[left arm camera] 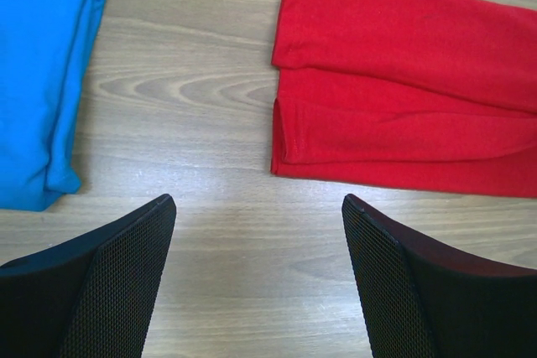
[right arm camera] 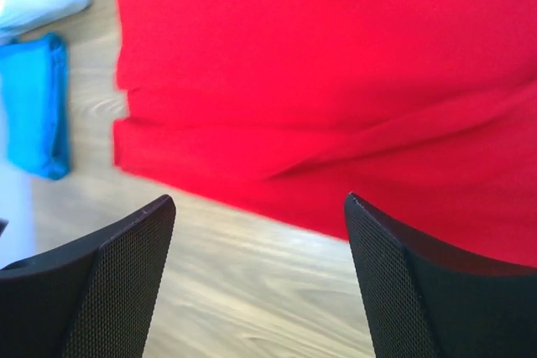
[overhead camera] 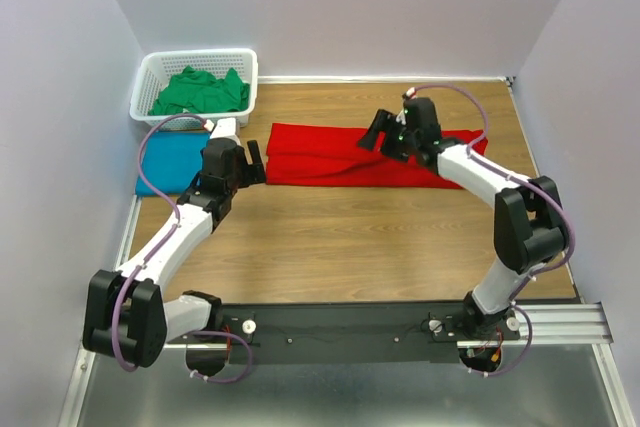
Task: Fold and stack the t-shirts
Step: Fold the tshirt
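Left pincer point(left arm camera: 258, 207) and right pincer point(right arm camera: 260, 207) gape wide, empty, at the folded red t-shirt point(overhead camera: 330, 155). Pinching one layer only could spill its loose folds.

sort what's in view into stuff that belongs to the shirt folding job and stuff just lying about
For the job:
- bright red cloth t-shirt, folded into a long strip
- teal blue cloth t-shirt, folded, far left
- green cloth t-shirt, crumpled, not yet folded

Just lying about:
- white plastic lattice basket, holding the green shirt
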`<state>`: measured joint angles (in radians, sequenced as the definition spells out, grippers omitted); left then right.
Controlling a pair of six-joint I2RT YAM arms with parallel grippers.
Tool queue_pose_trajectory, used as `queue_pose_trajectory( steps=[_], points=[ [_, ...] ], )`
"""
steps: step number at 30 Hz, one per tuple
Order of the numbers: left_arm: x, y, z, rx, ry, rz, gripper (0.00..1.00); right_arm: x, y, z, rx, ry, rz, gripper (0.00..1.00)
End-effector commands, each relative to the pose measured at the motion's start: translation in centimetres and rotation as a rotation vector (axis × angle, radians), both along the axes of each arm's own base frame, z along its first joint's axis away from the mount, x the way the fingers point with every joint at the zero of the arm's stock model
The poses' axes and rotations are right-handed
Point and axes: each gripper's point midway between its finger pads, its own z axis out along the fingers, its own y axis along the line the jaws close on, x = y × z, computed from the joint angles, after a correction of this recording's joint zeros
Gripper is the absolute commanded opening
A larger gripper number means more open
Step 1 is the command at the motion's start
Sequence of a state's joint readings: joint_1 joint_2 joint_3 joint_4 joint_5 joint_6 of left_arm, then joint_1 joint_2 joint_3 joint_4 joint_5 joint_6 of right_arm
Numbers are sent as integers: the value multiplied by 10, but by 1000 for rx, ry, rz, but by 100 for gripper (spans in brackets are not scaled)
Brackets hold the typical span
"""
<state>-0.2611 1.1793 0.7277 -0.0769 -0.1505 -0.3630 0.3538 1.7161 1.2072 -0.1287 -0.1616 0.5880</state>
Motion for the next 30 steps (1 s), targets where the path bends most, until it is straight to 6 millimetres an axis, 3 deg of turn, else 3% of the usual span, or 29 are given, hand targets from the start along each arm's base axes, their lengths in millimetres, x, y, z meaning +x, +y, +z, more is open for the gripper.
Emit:
queue_pose_trajectory(
  steps=[1,3,8,19,25,30],
  points=[
    [3,9,14,12,-31,43,88,-11,42,-4,273,16,-43,88],
    [2,11,16,12,-35,53,88,-15,61,-7,317,12,-44,90],
    [1,16,19,19,-41,78,88,-14,83,-37,355,79,-92,90],
    [-1,17,18,23,-33,83,88,-2,98,-71,364,166,-163,89],
    [-1,17,18,23,-31,82,88,9,107,-63,380,150,-148,89],
    [-1,21,17,33,-28,101,88,32,117,-49,390,110,-146,89]
  ],
)
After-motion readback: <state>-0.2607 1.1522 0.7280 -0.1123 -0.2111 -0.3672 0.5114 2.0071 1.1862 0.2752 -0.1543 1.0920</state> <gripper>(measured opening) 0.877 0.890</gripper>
